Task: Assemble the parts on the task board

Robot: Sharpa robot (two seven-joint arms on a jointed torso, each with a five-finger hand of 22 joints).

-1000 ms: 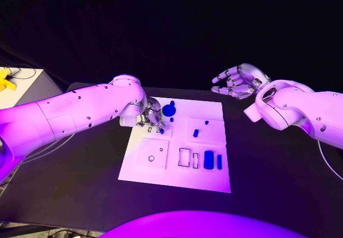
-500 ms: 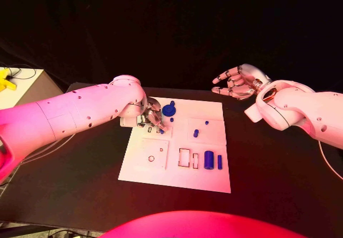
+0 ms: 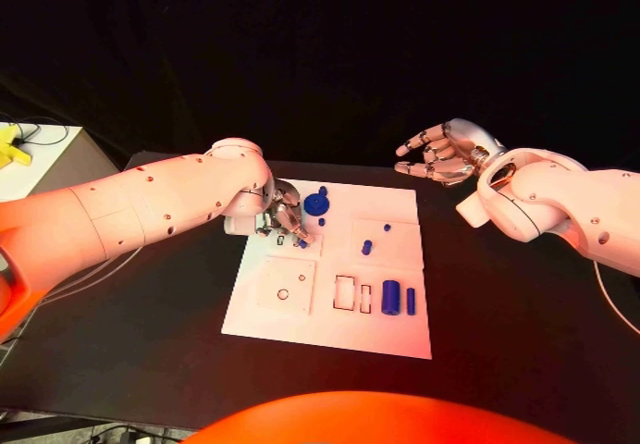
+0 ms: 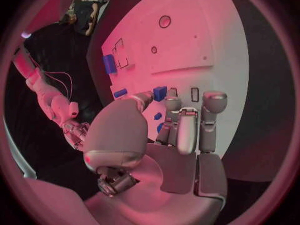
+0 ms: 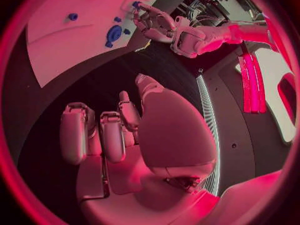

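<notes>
The task board [image 3: 334, 314], a white plate, lay in the middle of the black table [image 3: 160, 342]. The left hand [image 3: 281, 217] was low over the board's far left corner, fingers bent down toward the surface. In the left wrist view a small blue block [image 4: 160, 93] sat at the fingertips [image 4: 172, 105], against the thumb tip; I could not tell whether it was pinched or only touched.

A round blue part [image 3: 314, 205] lay just beside the left hand, toward the board's far edge. Two small blue pegs [image 3: 367, 247] and [image 3: 387, 227] stood on the raised square panel right of the hand. Near the board's front right, a thick blue cylinder [image 3: 389, 297] and a thinner blue bar [image 3: 410, 301] lay side by side, next to two outlined rectangular slots [image 3: 344, 292]. A small ring hole [image 3: 283, 294] showed in the front left panel.

The right hand [image 3: 440, 153] was raised off the table beyond the board's far right corner, well apart from it, fingers loosely curled and separated, holding nothing.
</notes>
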